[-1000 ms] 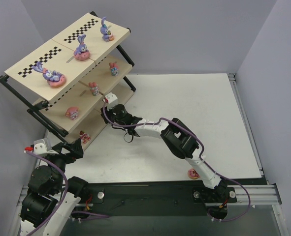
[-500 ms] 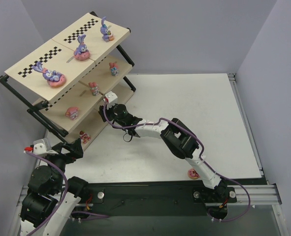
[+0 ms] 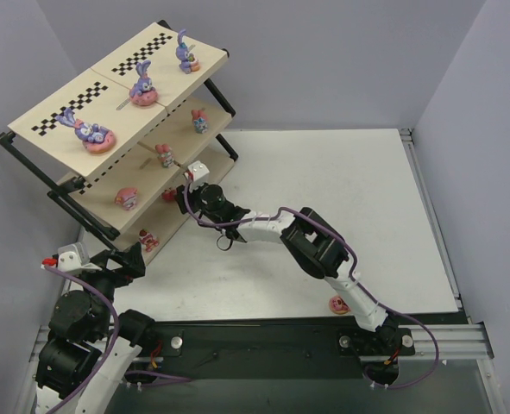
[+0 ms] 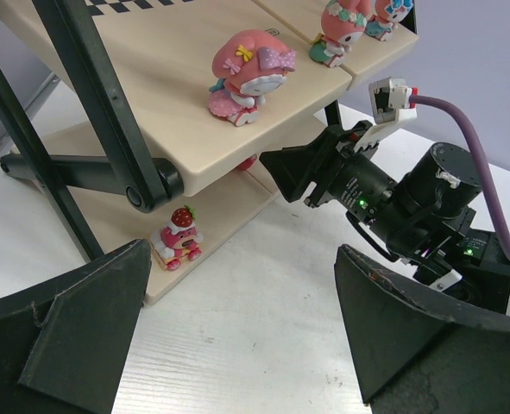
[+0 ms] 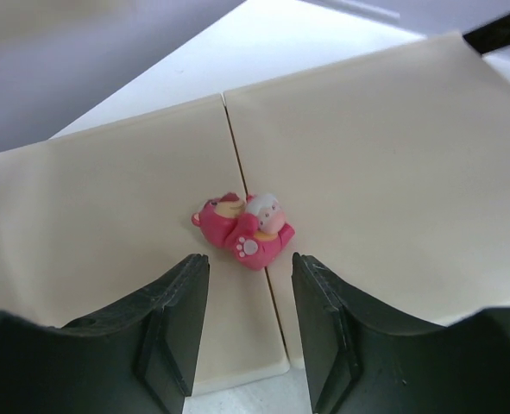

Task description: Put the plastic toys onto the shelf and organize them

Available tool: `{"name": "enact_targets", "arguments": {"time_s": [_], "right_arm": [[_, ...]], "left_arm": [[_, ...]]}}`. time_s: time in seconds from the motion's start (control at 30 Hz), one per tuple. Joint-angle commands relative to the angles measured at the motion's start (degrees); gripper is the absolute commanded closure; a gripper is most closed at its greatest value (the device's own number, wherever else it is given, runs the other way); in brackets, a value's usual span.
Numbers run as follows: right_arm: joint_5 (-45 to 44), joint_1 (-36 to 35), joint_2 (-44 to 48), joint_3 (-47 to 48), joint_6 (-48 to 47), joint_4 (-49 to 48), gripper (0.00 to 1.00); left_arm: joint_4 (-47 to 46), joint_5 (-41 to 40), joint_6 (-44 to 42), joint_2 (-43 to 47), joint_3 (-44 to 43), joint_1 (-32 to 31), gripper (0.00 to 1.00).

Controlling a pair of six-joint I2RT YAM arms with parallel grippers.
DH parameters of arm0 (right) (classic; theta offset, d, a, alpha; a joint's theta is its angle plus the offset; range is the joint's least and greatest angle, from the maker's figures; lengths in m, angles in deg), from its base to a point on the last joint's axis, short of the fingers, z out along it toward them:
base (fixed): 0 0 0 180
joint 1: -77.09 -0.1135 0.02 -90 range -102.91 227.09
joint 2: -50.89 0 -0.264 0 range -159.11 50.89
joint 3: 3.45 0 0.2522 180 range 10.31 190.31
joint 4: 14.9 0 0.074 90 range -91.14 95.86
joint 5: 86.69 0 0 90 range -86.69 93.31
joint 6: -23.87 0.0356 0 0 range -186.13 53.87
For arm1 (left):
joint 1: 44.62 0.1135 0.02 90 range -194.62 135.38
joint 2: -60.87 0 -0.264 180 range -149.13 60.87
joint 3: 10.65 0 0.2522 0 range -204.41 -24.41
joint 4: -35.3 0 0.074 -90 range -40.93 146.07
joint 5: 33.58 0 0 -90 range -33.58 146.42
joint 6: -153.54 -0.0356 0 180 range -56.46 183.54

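Observation:
The shelf (image 3: 60, 108) stands at the far left. Three purple bunnies (image 3: 141, 86) sit on its checkered top board. Three pink figures (image 3: 164, 155) stand on the middle board. A strawberry-topped toy (image 3: 147, 239) stands on the bottom board, also in the left wrist view (image 4: 179, 237). My right gripper (image 3: 184, 197) is open at the bottom board's edge. A pink bear toy (image 5: 244, 226) lies on its side on the board seam just ahead of the open fingers (image 5: 248, 263), not touching them. My left gripper (image 3: 136, 259) is open and empty above the table (image 4: 242, 259).
One more pink toy (image 3: 337, 304) lies on the white table near the right arm's base. The shelf's black frame legs (image 4: 91, 129) stand close to my left gripper. The right arm's wrist (image 4: 393, 207) is outside the shelf, in front of the boards. Purple walls enclose the table.
The right gripper has risen a little at the bottom board's edge. The pink bear toy now shows on that board beside the gripper. The left arm has barely moved.

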Motion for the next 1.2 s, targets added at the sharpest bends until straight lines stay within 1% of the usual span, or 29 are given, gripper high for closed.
{"name": "enact_targets", "arguments": {"time_s": [0.0, 0.07, 0.17, 0.3, 0.47, 0.57, 0.6, 0.63, 0.73, 0.87, 1.17], "right_arm": [[-2.2, 0.2, 0.6, -2.2, 7.2, -6.8, 0.56], [-2.2, 0.8, 0.8, -1.6, 10.7, -6.1, 0.55], [-0.1, 1.6, 0.2, 1.1, 16.4, -2.4, 0.52], [1.2, 1.9, -1.6, 4.8, 19.8, 2.3, 0.5], [0.7, 2.0, -4.5, 7.6, 25.0, 2.3, 0.5], [1.2, 2.1, -7.3, 12.0, 27.1, 4.8, 0.51], [1.4, 2.2, -8.3, 14.8, 27.3, 6.3, 0.51], [1.4, 2.3, -8.7, 15.3, 27.5, 7.2, 0.51], [1.4, 2.3, -8.8, 15.2, 28.0, 7.4, 0.5], [2.9, 2.8, -9.2, 16.6, 28.2, 10.2, 0.5], [5.2, 4.0, -10.6, 19.2, 29.3, 10.9, 0.5]], "left_arm": [[-1.1, -0.5, 0.5, 7.1, -1.4, 0.4, 0.03], [-1.2, -0.4, 0.4, 7.2, -1.3, 0.4, 0.03], [-1.2, -0.4, 0.4, 7.2, -1.3, 0.4, 0.03], [-1.3, -0.4, 0.4, 7.2, -1.4, 0.4, 0.03], [-1.3, -0.4, 0.5, 7.1, -1.3, 0.4, 0.03], [-1.4, -0.2, 0.4, 7.2, -1.2, 0.5, 0.03], [-1.4, -0.3, 0.4, 7.2, -1.2, 0.5, 0.03], [-1.3, -0.3, 0.4, 7.2, -1.2, 0.5, 0.03], [-1.3, -0.3, 0.4, 7.2, -1.3, 0.5, 0.03], [-1.1, -0.5, 0.4, 7.1, -1.3, 0.5, 0.03], [-0.9, -0.8, 0.5, 7.2, -1.5, 0.5, 0.03]]}}
